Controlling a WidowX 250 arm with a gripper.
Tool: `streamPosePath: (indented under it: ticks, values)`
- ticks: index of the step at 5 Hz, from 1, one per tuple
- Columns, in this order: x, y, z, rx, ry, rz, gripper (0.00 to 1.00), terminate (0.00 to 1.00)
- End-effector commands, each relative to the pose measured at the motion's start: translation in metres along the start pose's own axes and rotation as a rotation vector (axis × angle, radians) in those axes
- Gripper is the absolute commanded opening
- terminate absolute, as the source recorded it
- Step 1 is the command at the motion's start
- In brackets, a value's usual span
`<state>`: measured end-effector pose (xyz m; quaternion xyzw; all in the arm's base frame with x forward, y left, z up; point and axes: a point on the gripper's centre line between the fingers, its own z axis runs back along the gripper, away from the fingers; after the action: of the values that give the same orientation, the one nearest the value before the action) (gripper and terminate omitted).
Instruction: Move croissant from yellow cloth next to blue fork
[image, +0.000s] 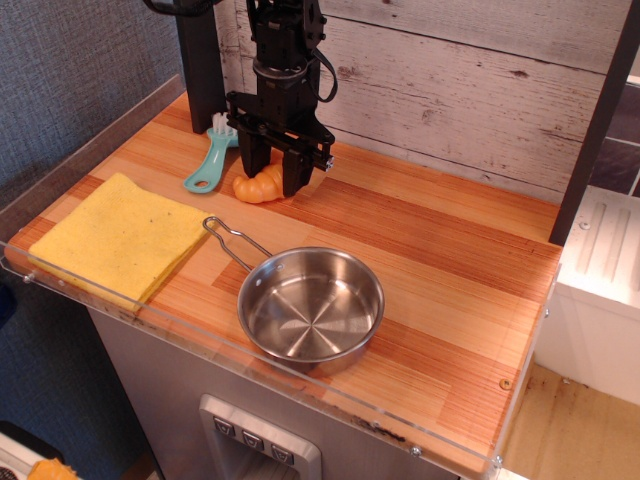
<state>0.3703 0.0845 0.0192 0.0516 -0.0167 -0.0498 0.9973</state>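
The orange-tan croissant (258, 186) rests on the wooden counter at the back left, just right of the blue fork (209, 166). My gripper (273, 183) stands upright over it, its black fingers (297, 172) on either side of the croissant and starting to open. Part of the croissant is hidden behind the fingers. The yellow cloth (120, 236) lies flat and bare at the front left, well apart from the gripper.
A steel pan (311, 305) with a wire handle (231, 238) sits at the front middle. A whitewashed plank wall (450, 80) runs along the back. A clear plastic lip (200, 345) edges the counter's front.
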Motion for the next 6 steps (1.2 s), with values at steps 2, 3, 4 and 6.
streamPosePath:
  ticks: [2, 3, 4, 6]
  values:
    - [-0.008, 0.024, 0.067, -0.038, -0.136, 0.056, 1.00, 0.00]
    - [-0.030, 0.021, 0.087, -0.054, -0.170, 0.076, 1.00, 0.00]
    - [-0.039, 0.022, 0.085, -0.062, -0.153, 0.090, 1.00, 0.00]
    - [-0.041, 0.028, 0.082, -0.077, -0.097, 0.103, 1.00, 0.00]
